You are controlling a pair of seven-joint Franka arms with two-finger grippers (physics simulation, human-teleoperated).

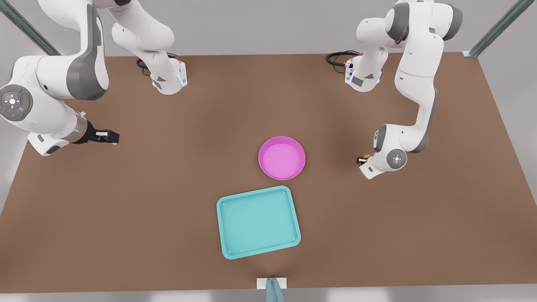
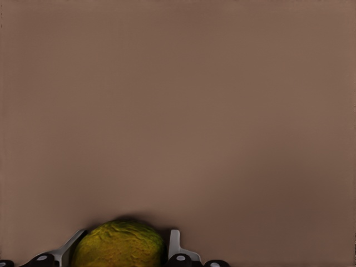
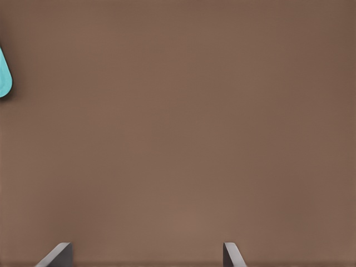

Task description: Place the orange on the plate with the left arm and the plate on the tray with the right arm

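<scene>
left gripper on the orange, right gripper waiting off to the side

front view, clock directions taken from the plate (image 1: pixel 282 158): the pink plate sits bare on the brown table (image 1: pixel 126 209), mid-scene. the teal tray (image 1: pixel 258 222) is at about 7 o'clock from it, near but not touching, turned slightly askew, nothing in it.

left gripper (image 1: pixel 363 160) is at 3 o'clock from the plate, on the front view's right, low near the table. a bit of yellow orange (image 1: pixel 366 157) shows at its tip. in the left wrist view the orange (image 2: pixel 118 245) sits between the two fingers (image 2: pixel 176 245), one finger on each side, closed against its mottled skin.

right gripper (image 1: pixel 107 136) is at 9 o'clock, well apart from plate and tray, on the front view's left; that arm waits. right wrist view: fingers (image 3: pixel 232 255) spread wide, nothing between them, table underneath, a corner of the tray (image 3: pixel 4 78) at the frame edge.
</scene>
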